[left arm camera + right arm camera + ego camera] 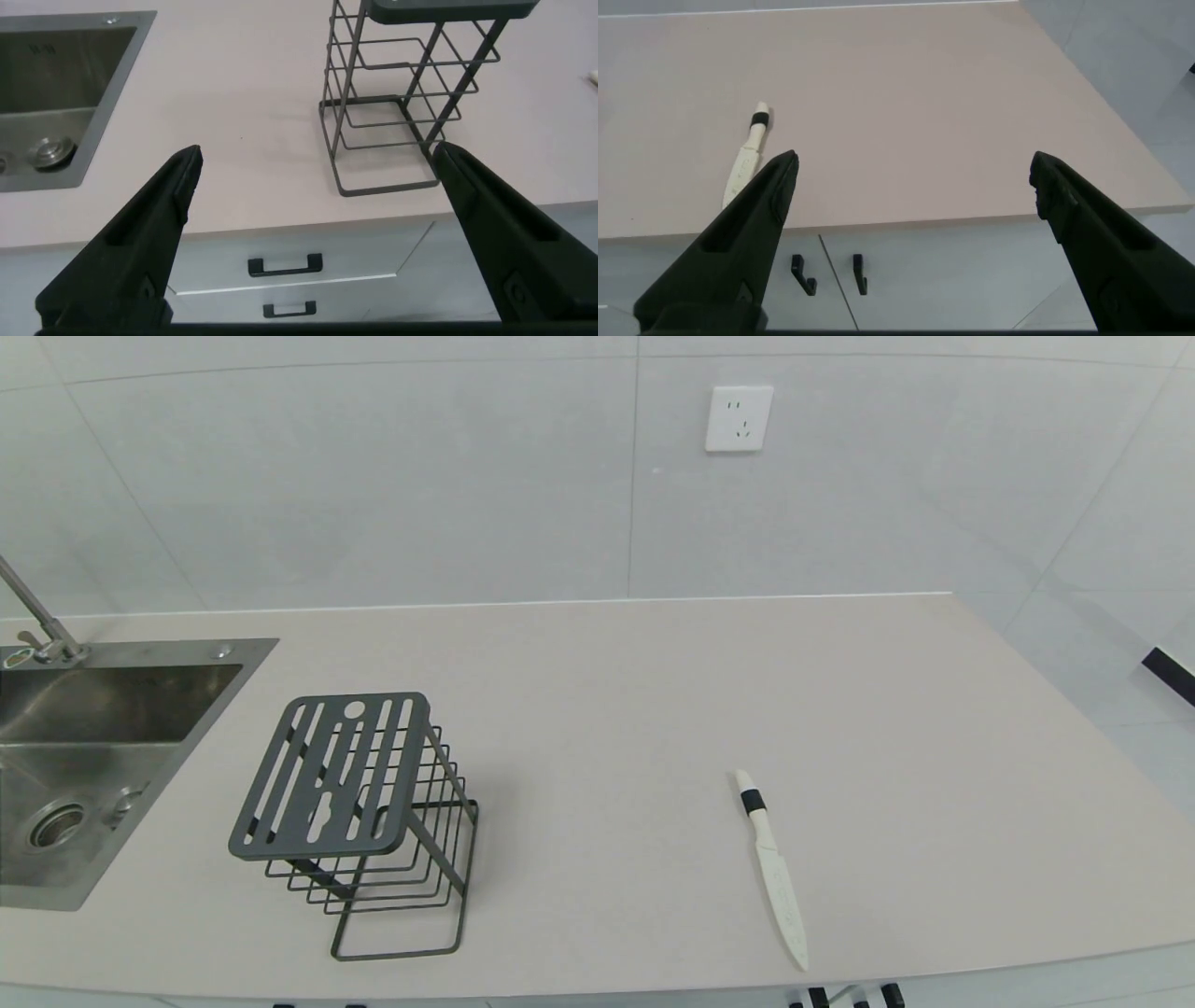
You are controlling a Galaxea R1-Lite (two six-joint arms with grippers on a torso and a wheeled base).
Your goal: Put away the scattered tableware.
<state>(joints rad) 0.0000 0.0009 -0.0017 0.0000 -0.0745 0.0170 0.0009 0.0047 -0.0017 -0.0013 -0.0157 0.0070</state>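
We are holding our left gripper (pixel 318 154) wide open off the counter (pixel 607 709) edge, facing the rack (pixel 317 847), right gripper (pixel 915 161) gaping wide too, gripping nothing, knife (pixel 772 870) lying flat near the front edge, well right of the rack, sink (pixel 93 709) sitting far left.
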